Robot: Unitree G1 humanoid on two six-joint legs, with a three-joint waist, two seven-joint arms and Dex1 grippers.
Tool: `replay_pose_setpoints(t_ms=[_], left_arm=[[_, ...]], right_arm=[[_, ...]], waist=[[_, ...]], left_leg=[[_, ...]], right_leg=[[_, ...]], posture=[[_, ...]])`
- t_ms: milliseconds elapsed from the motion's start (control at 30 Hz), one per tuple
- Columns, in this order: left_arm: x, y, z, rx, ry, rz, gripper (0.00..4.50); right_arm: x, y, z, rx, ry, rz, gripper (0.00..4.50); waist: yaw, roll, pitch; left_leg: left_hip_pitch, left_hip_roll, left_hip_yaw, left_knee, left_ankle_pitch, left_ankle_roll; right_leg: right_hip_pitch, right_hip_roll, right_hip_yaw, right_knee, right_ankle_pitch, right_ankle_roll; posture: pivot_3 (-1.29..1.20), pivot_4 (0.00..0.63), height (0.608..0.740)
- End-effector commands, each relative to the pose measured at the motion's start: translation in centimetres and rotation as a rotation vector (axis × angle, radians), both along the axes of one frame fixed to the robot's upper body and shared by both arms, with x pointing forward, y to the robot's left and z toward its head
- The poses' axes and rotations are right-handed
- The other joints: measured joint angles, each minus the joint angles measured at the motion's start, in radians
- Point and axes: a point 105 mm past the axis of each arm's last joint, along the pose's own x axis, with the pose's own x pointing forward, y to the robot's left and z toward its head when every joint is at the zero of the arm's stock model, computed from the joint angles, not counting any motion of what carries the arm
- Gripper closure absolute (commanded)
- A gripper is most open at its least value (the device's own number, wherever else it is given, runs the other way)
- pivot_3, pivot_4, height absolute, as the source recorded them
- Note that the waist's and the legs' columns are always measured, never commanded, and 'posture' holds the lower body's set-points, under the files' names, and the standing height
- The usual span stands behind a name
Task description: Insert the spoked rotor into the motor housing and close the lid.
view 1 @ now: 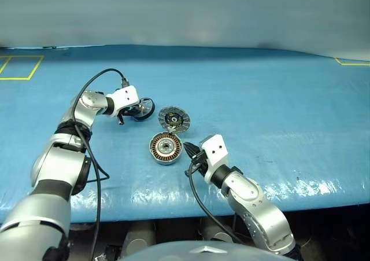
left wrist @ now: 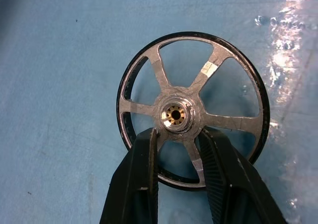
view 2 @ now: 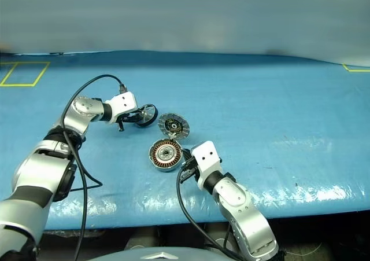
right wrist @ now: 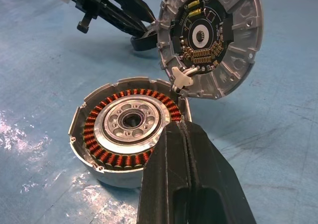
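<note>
Blue sheeted table [view 1: 260, 110], glossy and wrinkled near the front edge, with yellow taped rectangles [view 1: 20, 67] at the far corners; pale wall behind. Black cable [view 1: 92, 87] looping over the left arm, another trailing from the right wrist.

Near the middle, the motor housing [view 1: 166, 148], sitting flat, open-topped, with a ring of copper-brown windings around a silver centre (no rotor in it). Hinged at its far edge, the lid [view 1: 174, 119], standing up and tilted back, ribbed inner face with dark centre toward the camera.

Just left of the lid, the spoked rotor [left wrist: 191, 112], on edge and pinched by the left gripper [left wrist: 180, 149], fingers narrowed onto a spoke below the hub. Beneath it, bare blue sheet.

Beside the housing's near right rim, the right gripper [right wrist: 185, 149], fingers pressed fully together, empty, tips at the wall by the hinge.
</note>
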Motion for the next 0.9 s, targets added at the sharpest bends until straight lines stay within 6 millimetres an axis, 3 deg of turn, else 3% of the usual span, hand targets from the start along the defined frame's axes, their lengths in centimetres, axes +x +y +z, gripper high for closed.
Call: replay_pose_setpoints(t_ms=[33, 500, 900], left_arm=[[-1.6, 0.6, -0.7, 0.002, 0.027, -0.045, 3.61], [-10.2, -0.4, -1.5, -0.020, 0.139, -0.127, 3.61], [-11.7, -0.3, -1.5, -0.079, 0.145, -0.030, 3.61]], right_arm=[[-0.1, 0.7, 1.1, 0.033, -0.033, 0.036, 4.50], [-0.2, 1.6, 0.8, 0.041, -0.019, 0.087, 4.50], [-0.1, 1.8, 0.6, 0.030, -0.016, 0.109, 4.50]], waist=[[0.001, 0.000, 0.000], [0.008, 0.001, -0.001], [0.009, 0.001, -0.001]], left_leg=[[0.000, 0.000, 0.000, 0.000, 0.000, 0.000], [0.005, 0.001, 0.000, 0.000, 0.000, -0.001], [0.005, 0.002, 0.001, 0.000, 0.000, -0.001]], right_leg=[[0.000, 0.000, 0.000, 0.001, 0.000, 0.000], [0.000, 0.000, 0.000, 0.008, -0.004, -0.002], [0.000, 0.000, 0.000, 0.008, -0.006, 0.000]], posture=[[0.00, 0.150, 0.740], [0.00, 0.150, 0.740], [0.00, 0.150, 0.740]])
